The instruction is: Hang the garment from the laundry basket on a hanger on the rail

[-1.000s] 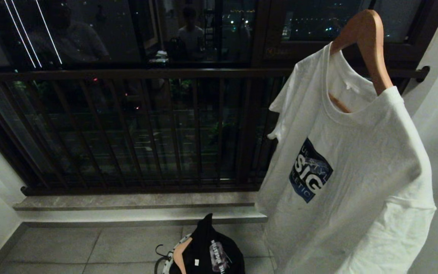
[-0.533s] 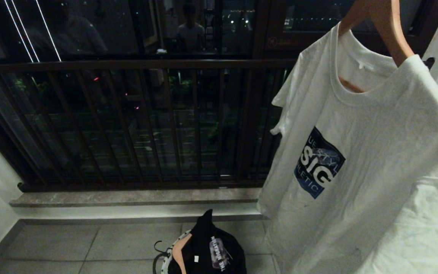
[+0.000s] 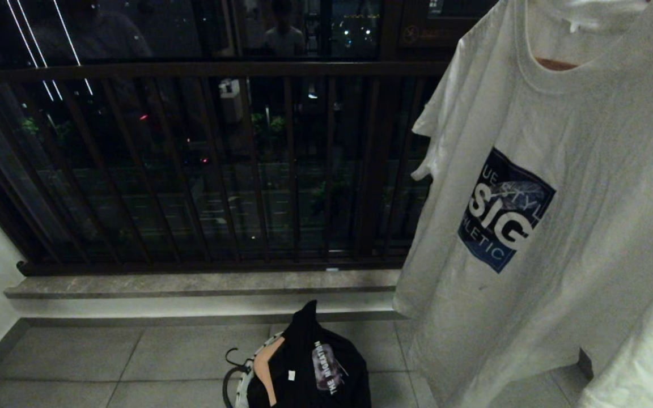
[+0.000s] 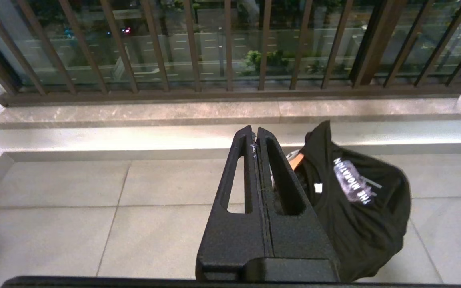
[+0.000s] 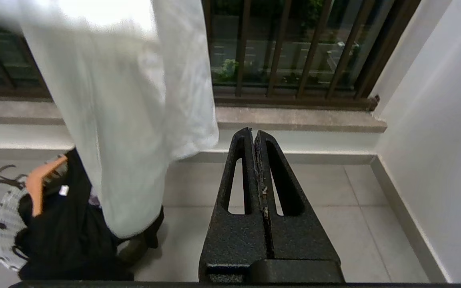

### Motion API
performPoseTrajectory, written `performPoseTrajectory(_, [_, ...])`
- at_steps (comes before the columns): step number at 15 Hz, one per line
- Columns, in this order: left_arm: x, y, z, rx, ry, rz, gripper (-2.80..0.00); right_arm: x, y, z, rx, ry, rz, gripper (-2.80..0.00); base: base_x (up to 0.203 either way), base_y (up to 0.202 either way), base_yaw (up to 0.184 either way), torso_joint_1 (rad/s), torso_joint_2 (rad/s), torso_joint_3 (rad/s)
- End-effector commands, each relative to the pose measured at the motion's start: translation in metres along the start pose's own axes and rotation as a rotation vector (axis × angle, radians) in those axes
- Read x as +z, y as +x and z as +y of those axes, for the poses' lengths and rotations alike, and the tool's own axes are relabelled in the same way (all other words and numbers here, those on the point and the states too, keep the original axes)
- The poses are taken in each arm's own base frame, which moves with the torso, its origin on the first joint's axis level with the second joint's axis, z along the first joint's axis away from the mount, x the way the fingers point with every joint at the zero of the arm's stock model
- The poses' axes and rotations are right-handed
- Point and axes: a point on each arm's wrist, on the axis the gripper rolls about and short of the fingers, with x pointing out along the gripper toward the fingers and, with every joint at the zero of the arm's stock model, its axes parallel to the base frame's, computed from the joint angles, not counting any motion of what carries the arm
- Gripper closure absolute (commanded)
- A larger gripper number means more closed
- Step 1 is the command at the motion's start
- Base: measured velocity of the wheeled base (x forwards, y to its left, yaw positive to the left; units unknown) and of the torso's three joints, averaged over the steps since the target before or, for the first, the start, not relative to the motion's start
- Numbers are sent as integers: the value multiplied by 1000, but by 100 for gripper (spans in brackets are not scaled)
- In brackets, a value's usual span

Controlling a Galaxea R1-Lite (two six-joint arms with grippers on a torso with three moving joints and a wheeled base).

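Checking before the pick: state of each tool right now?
Left tool: closed, holding nothing.
Right tool: closed, holding nothing.

Laundry basket [image 3: 241, 385] sits on the floor [image 3: 134, 362], just in front of the stone ledge [image 3: 190, 283] under the railing [image 3: 202, 158]. T-shirt [image 3: 309, 368] stuffed in the basket on a hanger [image 3: 267, 368], spilling over the rim. Second T-shirt [image 3: 530, 226] hangs on its own hanger [image 3: 553, 63], right of the basket, hem near it. Wall [image 5: 434, 140] further right. Left gripper [image 4: 256, 134] just left of the basket, right gripper [image 5: 253, 134] right of the hanging shirt, both above the floor.
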Motion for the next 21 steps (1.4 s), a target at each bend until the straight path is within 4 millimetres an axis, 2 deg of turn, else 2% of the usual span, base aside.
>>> performPoseTrajectory(1, [0, 0, 0, 0, -1, 1, 0, 0, 0, 0, 0, -1, 0, 0, 0, 0, 0, -203, 535, 330])
performPoseTrajectory(12, [0, 0, 0, 0, -1, 2, 0, 0, 0, 0, 0, -2, 0, 0, 0, 0, 0, -166, 499, 330])
performPoseTrajectory(21, [0, 0, 0, 0, -1, 2, 0, 0, 0, 0, 0, -1, 0, 0, 0, 0, 0, -73, 452, 376])
